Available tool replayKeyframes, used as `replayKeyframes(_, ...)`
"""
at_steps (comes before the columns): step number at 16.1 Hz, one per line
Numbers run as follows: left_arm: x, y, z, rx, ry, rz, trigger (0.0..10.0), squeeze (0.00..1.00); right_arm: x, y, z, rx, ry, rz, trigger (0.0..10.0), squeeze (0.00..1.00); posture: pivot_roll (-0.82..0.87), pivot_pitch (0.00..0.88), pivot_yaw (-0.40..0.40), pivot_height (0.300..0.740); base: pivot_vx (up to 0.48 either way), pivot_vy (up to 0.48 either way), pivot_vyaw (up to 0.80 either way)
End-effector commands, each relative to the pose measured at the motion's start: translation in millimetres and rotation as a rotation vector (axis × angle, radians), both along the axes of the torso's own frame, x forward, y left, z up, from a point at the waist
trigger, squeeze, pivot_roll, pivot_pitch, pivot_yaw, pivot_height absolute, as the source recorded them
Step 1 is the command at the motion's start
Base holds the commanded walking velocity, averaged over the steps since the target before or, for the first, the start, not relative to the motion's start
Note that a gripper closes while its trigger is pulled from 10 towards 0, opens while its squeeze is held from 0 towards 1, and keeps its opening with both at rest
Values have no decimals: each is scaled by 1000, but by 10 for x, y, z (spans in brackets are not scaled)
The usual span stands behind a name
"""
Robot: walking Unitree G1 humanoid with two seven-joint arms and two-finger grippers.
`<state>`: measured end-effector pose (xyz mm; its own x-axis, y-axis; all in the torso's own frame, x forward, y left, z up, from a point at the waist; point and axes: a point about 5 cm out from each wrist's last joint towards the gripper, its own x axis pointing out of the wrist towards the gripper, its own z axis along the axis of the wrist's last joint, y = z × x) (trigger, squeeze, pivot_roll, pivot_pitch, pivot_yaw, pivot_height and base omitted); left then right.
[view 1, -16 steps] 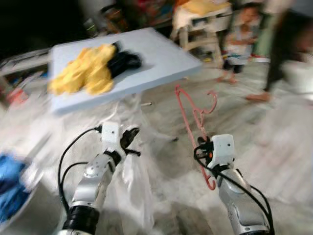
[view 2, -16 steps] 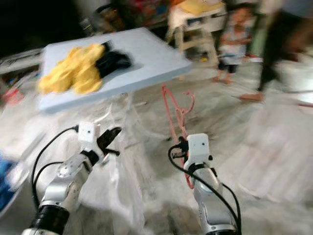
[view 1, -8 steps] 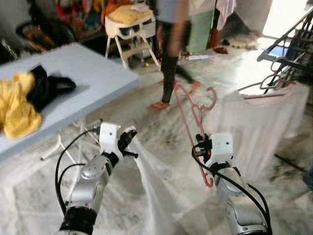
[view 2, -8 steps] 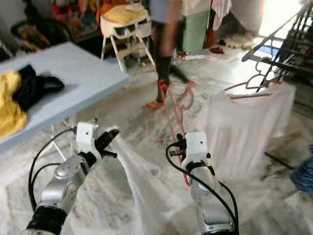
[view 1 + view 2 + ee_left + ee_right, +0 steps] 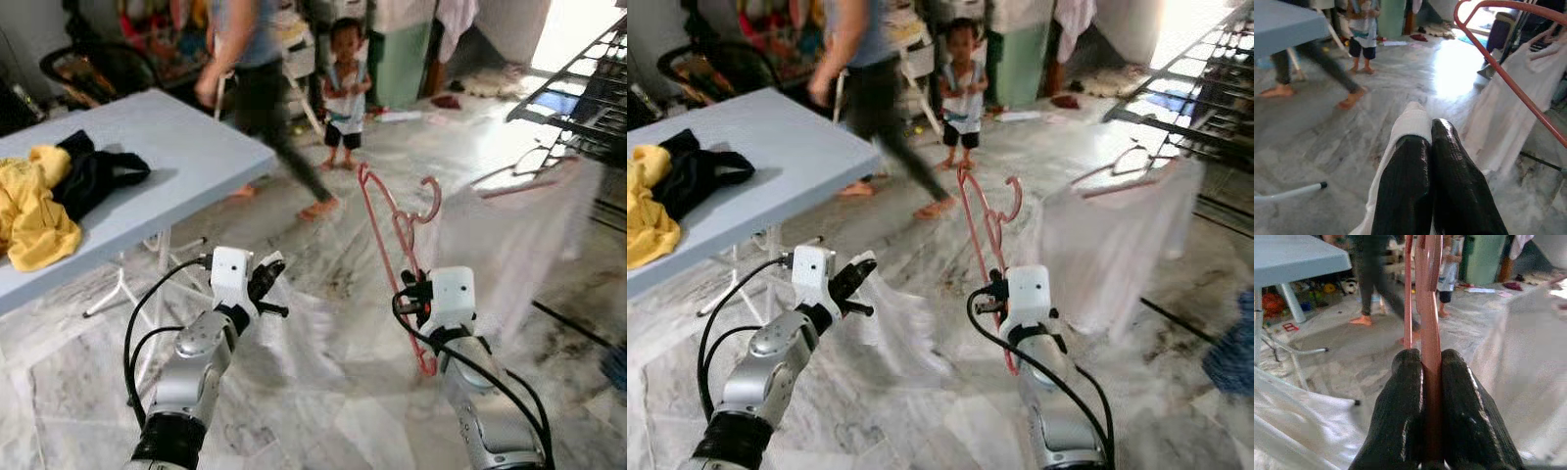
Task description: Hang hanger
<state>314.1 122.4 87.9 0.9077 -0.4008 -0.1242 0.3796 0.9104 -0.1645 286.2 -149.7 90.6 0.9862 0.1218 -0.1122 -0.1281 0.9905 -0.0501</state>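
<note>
My right gripper (image 5: 411, 294) is shut on a shoulder arm of a pink plastic hanger (image 5: 390, 220), which stands upright with its hook at the top. The right wrist view has the pink hanger (image 5: 1429, 298) pinched between both fingers (image 5: 1400, 401). To its left at about the same height, my left gripper (image 5: 266, 282) is shut on a thin white cloth (image 5: 299, 328) that trails down toward the floor. In the left wrist view the white cloth (image 5: 1411, 122) is clamped between the two closed fingers (image 5: 1454, 171).
A blue-grey table (image 5: 186, 157) at the left carries yellow and black clothes (image 5: 49, 196). A person (image 5: 257, 88) walks past behind it and a child (image 5: 343, 88) stands further back. A drying rack (image 5: 578, 93) at the right holds a white garment (image 5: 519, 245) on another hanger.
The person has walked from right to left behind the table, and a child has come into sight. Both grippers keep their hold. The view has shifted slightly.
</note>
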Motion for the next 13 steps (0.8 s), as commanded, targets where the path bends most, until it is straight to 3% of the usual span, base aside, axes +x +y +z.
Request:
replayKeyframes(1, 44, 31, 74, 18, -28, 4, 10000, 0, 26, 24, 75, 5, -31, 16, 10000, 0, -110, 14, 88, 740, 0, 0, 0)
replayKeyframes(3, 157, 107, 214, 59, -73, 9, 10000, 0, 28, -25, 103, -22, -41, 40, 10000, 0, -108, 21, 87, 740, 0, 0, 0)
replayKeyframes(5, 316, 267, 343, 153, -105, 25, 10000, 0, 89, -149, 209, -53, -70, 68, 10000, 0, -115, 34, 92, 740, 0, 0, 0)
replayKeyframes(6, 360, 293, 397, 154, -115, 24, 10000, 0, 106, -185, 239, -55, -70, 89, 10000, 0, -115, 41, 93, 740, 0, 0, 0)
replayKeyframes(9, 474, 225, 573, 195, -142, -147, 10000, 0, 148, -303, 350, -93, -70, 220, 10000, 0, -125, 56, 84, 740, 0, 0, 0)
replayKeyframes(10, 541, 241, 643, 249, -160, -161, 10000, 0, 163, -349, 397, -108, -64, 264, 10000, 0, -125, 56, 84, 740, 0, 0, 0)
replayKeyframes(12, 743, 437, 850, 358, -206, 38, 10000, 0, 164, -407, 482, -148, -41, 372, 10000, 0, -138, 66, 89, 740, 0, 0, 0)
replayKeyframes(13, 776, 457, 967, 286, -233, 27, 10000, 0, 119, -416, 481, -174, -19, 443, 10000, 0, -142, 68, 92, 740, 0, 0, 0)
